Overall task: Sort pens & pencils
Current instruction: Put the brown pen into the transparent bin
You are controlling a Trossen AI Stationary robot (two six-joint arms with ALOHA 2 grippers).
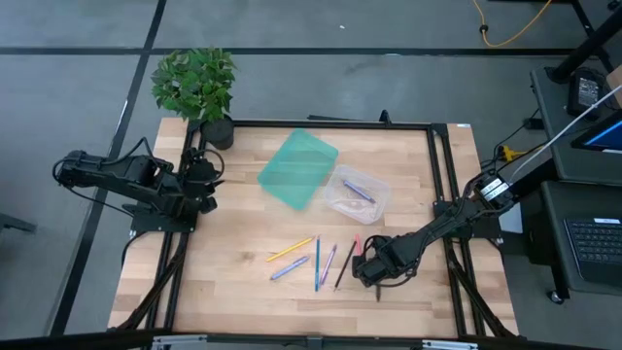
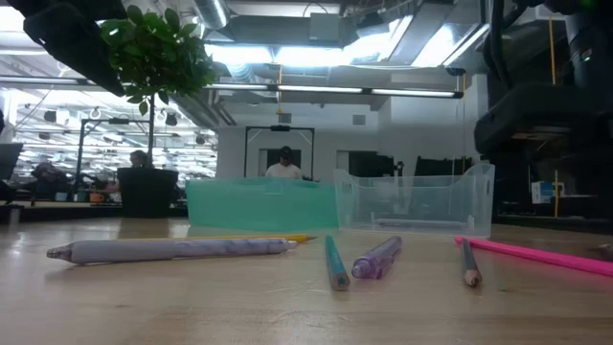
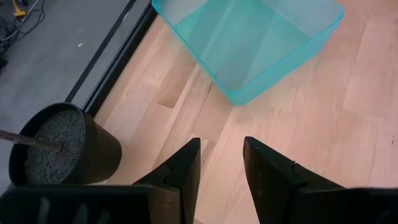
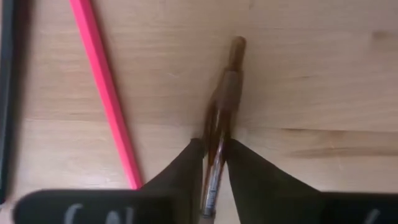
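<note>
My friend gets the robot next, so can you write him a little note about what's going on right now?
Right gripper: jaws closed around the brown pen, down on the table.
Left gripper: open, empty, waiting near the plant pot.
Clear bin: one purple stick inside. Teal bin: looks empty.
Still loose on the table: yellow, lavender, blue, purple, black and pink sticks.
Left to do: bin the brown pen, then the others.

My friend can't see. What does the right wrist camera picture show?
The right gripper is squeezing its two dark fingers around a brown pen lying on the wooden table. A pink pencil lies beside it, not touching.
</note>
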